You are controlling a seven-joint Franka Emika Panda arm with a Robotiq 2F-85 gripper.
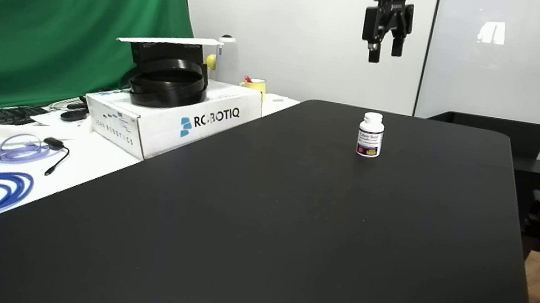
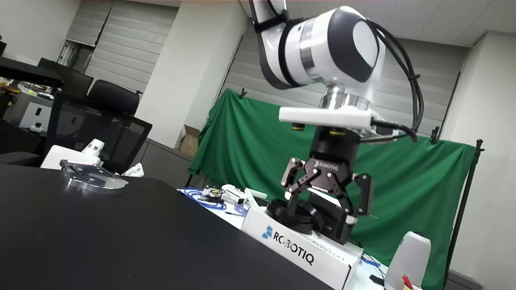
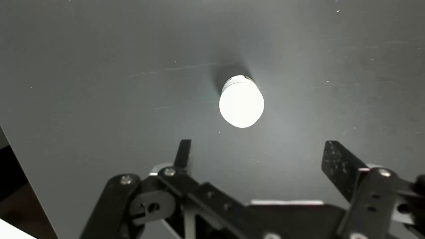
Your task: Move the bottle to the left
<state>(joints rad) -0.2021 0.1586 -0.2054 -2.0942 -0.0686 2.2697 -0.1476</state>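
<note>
The bottle [image 1: 370, 135] is small and white with a white cap and a dark reddish label band. It stands upright on the black table [image 1: 288, 241] toward the far end in an exterior view. In the wrist view the bottle [image 3: 241, 103] is seen from above, its cap overexposed, ahead of the fingertips and between their lines. It is out of view in an exterior view that shows the arm close up. My gripper [image 1: 385, 56] hangs well above the table and the bottle. The gripper is open and empty, as also shown in an exterior view [image 2: 318, 223] and the wrist view [image 3: 259, 146].
A white Robotiq box [image 1: 199, 118] with black rings [image 1: 168, 84] on it stands beside the table. Blue cables [image 1: 8, 197] lie on the white side surface. A clear plastic piece [image 2: 94, 177] lies on the black table near its edge.
</note>
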